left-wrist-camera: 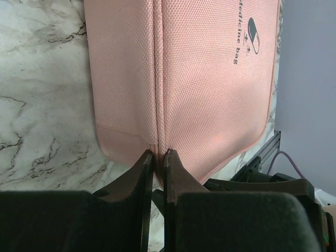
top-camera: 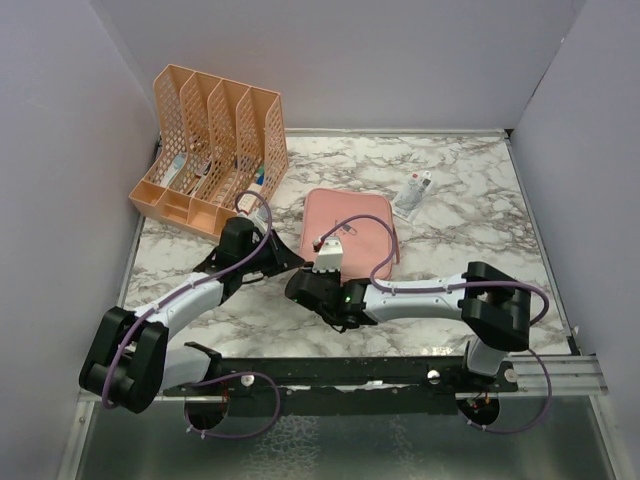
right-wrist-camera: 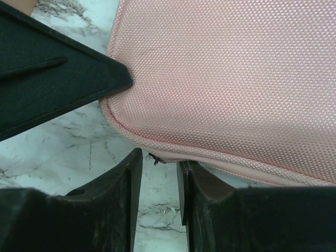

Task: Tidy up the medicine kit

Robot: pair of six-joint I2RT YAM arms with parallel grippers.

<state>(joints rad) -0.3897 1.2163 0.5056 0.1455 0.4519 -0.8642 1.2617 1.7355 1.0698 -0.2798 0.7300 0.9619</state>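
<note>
Medicine kit [top-camera: 352, 225] lies zipped shut on the counter [top-camera: 460, 260]. Left end effector [left-wrist-camera: 158, 153] pinches its corner seam, probably steadying it, while right end effector [right-wrist-camera: 159, 160], jaws parted, lines up on the zip pull [right-wrist-camera: 154, 157].

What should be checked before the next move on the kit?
1. Case: kit closed, lying flat: ok.
2. Hold: left jaws shut on the kit's edge: ok.
3. Approach: right jaws open, at the kit's near rim: ok.
4. Target: whether the dark tab between the right jaws is the zip pull: cannot tell.
5. Clearance: clear packet lies to the right of the kit, away from both arms: ok.
</note>
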